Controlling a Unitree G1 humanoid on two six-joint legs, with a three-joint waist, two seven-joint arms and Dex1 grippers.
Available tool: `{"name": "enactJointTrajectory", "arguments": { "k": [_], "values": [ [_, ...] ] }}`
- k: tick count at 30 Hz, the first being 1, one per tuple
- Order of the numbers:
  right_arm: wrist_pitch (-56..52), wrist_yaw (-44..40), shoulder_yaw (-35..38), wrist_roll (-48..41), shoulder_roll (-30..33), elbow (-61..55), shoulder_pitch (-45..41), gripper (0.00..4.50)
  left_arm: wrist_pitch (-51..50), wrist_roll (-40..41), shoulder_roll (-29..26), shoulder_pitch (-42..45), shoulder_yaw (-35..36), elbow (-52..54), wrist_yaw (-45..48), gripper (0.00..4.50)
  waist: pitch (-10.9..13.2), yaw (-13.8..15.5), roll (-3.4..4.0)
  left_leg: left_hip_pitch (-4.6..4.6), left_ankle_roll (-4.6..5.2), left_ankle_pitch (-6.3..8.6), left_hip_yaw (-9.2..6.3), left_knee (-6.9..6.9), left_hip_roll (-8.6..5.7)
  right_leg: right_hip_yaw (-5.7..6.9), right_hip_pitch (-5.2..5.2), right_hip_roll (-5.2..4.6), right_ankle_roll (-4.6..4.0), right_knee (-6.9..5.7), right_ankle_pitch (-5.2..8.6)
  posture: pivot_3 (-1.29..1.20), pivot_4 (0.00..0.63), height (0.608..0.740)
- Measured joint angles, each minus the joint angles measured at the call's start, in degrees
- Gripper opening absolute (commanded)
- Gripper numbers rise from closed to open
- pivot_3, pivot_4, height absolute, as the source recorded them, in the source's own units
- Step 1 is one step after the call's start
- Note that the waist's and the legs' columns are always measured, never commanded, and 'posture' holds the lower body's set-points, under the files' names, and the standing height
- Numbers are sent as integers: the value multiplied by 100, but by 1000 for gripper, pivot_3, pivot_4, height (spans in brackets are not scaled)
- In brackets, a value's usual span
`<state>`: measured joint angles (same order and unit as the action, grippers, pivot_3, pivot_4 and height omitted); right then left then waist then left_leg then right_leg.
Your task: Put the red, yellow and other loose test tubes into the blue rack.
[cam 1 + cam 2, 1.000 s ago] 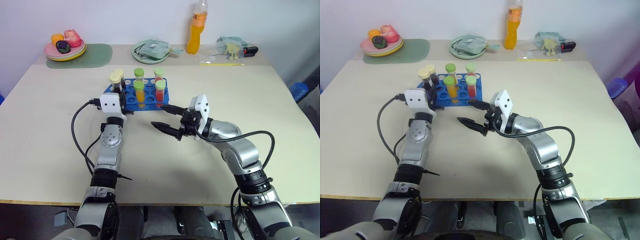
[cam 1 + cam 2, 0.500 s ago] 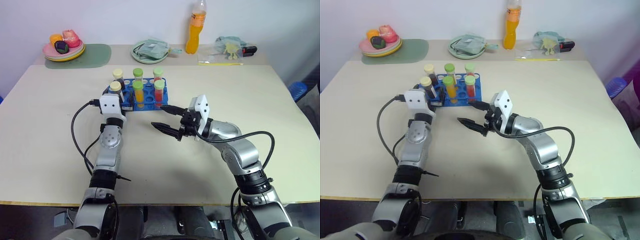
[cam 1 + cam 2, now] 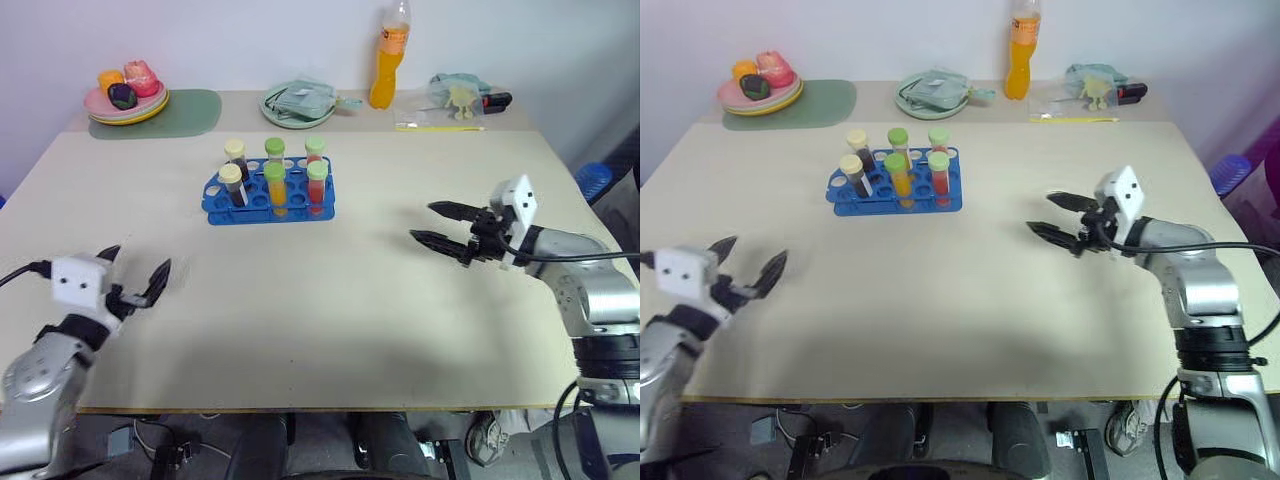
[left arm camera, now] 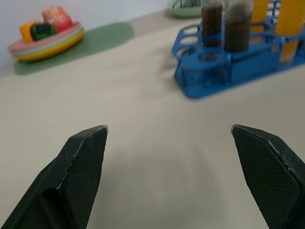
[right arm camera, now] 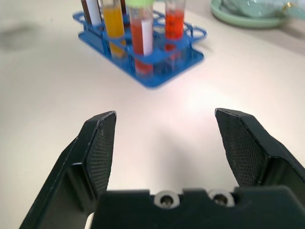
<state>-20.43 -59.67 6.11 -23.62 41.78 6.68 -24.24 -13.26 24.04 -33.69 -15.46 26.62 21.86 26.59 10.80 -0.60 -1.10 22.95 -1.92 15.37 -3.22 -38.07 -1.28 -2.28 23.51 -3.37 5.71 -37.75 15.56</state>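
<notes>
The blue rack point(image 3: 262, 214) stands on the table a little left of centre. Several test tubes stand upright in it: dark brown with cream caps point(image 3: 231, 181), yellow-orange with green caps point(image 3: 276, 186) and red with green caps point(image 3: 318, 183). My left gripper point(image 3: 137, 261) hovers open and empty near the table's front left, well short of the rack point(image 4: 224, 76). Off to the right of the rack point(image 5: 157, 78), my right gripper point(image 3: 424, 222) is open and empty, pointing toward it.
Along the back stand an orange drink bottle point(image 3: 391, 55), a green plate point(image 3: 273, 106) with a cloth, a pink plate of toy fruit point(image 3: 127, 96) on a green mat point(image 3: 195, 110), and a clear bag point(image 3: 460, 93).
My left gripper let go of a cream-capped tube, which now stands in the rack, then opened and drew back to the front left. My right gripper swung away to the right.
</notes>
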Motion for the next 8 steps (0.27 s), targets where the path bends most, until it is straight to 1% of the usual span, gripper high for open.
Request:
{"name": "enactJointTrajectory", "arguments": {
  "k": [1,3,8],
  "values": [
    [79,-80,0,26,2,154,11,3688,-37,37,-33,-106,14,144,103,4280,2,-4,3,-30,4,3,2,7,2,0,-33,0,-6,13,4,0,150,729],
    [187,-135,0,55,1,311,14,3688,-106,57,-53,-233,39,282,196,4280,3,-14,6,-49,8,6,5,14,4,0,-54,1,-7,25,4,0,150,729],
    [272,-141,-14,109,-31,424,13,3688,-149,92,-21,-353,121,323,262,4280,4,-16,7,-48,11,8,6,17,7,-2,-53,0,11,32,-5,0,150,729]
  ]
}}
